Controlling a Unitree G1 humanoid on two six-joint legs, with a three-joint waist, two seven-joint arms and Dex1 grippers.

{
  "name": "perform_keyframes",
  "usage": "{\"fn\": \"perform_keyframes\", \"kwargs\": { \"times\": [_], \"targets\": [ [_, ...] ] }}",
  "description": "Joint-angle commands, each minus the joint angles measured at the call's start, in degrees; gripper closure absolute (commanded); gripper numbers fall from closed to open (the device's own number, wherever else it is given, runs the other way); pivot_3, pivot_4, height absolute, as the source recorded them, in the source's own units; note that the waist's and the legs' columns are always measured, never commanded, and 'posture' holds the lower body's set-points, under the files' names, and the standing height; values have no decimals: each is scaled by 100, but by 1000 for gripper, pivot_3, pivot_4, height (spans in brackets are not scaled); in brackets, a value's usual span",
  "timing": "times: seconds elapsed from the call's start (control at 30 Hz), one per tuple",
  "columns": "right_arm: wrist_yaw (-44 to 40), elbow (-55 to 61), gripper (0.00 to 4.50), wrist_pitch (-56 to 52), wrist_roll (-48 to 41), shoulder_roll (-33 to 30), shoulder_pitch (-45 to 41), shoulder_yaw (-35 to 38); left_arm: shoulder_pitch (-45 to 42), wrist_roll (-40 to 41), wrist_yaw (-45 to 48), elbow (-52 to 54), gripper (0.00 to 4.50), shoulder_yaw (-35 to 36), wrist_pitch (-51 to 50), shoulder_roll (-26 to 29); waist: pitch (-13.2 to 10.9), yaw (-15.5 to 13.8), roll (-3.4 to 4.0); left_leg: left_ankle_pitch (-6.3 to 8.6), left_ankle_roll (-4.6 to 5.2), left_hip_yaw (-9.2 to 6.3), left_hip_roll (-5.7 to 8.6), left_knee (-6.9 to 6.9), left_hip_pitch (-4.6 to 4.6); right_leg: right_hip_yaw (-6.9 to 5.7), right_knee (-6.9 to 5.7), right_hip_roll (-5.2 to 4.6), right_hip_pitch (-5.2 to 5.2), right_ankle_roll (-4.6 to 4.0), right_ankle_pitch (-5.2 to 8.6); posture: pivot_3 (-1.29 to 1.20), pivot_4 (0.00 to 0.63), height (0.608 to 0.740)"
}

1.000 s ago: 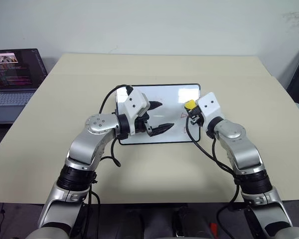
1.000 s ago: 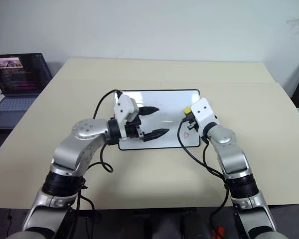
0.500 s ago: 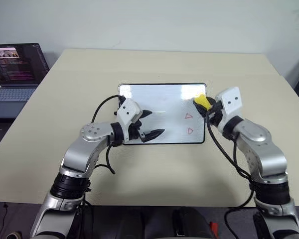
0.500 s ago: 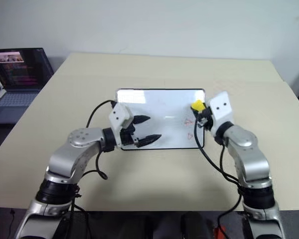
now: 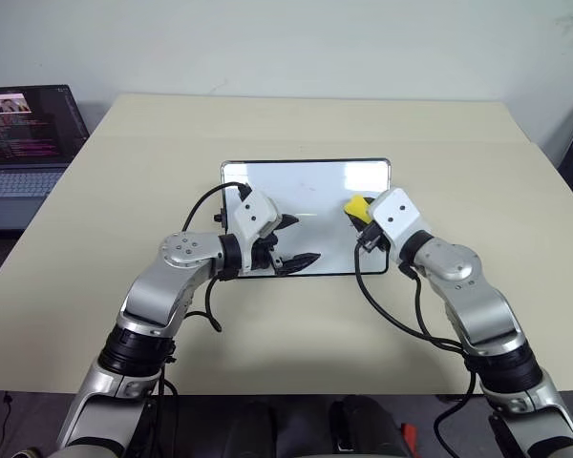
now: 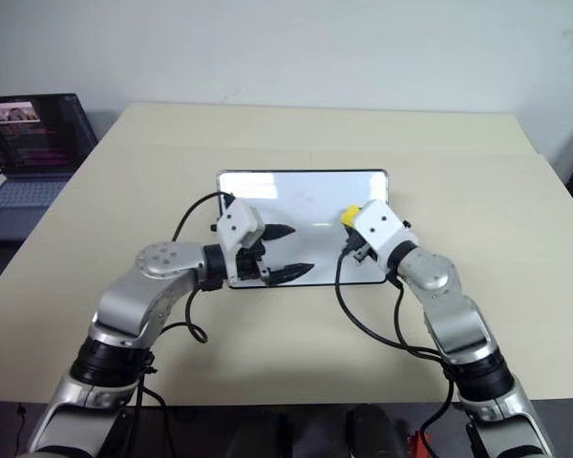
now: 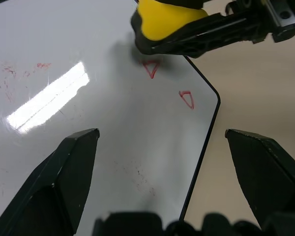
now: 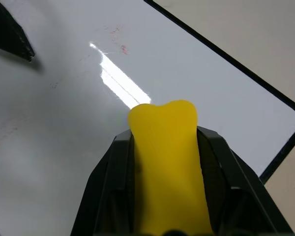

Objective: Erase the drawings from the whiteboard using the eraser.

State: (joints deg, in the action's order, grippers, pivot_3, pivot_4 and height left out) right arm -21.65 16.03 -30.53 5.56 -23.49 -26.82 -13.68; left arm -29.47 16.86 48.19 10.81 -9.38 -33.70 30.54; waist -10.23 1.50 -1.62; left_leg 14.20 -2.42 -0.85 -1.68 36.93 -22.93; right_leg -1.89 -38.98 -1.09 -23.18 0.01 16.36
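The whiteboard [image 5: 306,186] lies flat in the middle of the tan table. Two small red triangle drawings [image 7: 151,68] [image 7: 187,98] sit near its right edge, by a rounded corner. My right gripper [image 5: 360,214] is shut on the yellow eraser [image 5: 355,205], which pokes out past the fingers [image 8: 164,147]. The eraser [image 7: 162,17] hovers just beside the upper triangle, over the board's right part. My left gripper [image 5: 301,239] is open, with nothing between its fingers, above the board's front middle [image 7: 161,135].
An open laptop [image 5: 29,143] stands at the table's far left edge. Faint red smudges [image 7: 24,69] mark the board's left part. Black cables loop from both wrists over the table in front of the board. Bare tabletop [image 5: 477,172] surrounds the board.
The right gripper, still shut on the eraser, swung out to the board's right edge and came back in over its right part. The left gripper stayed open, slightly lower. The camera shifted.
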Motion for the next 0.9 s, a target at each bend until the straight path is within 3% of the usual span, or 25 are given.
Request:
{"fn": "perform_keyframes", "kwargs": {
  "times": [0.03,0.47,0.9],
  "targets": [
    [106,-188,3111,110,321,-37,-162,-71,-10,5,29,139,0,7,-37,71,0,-4,0,0,0,1,0,1,-1,2,0,-4,0,0,0,0,150,740],
    [-533,-234,3111,-13,733,-447,181,-485,22,35,-8,194,0,66,-140,104,2,14,-2,-1,1,3,1,7,12,5,-10,-4,8,-4,-4,0,150,740],
    [-39,-465,3111,120,987,-283,-47,-45,37,55,31,211,0,49,-167,96,2,-3,-2,-5,-1,3,0,11,12,4,-11,-1,9,-8,-18,0,150,740]
  ]
}}
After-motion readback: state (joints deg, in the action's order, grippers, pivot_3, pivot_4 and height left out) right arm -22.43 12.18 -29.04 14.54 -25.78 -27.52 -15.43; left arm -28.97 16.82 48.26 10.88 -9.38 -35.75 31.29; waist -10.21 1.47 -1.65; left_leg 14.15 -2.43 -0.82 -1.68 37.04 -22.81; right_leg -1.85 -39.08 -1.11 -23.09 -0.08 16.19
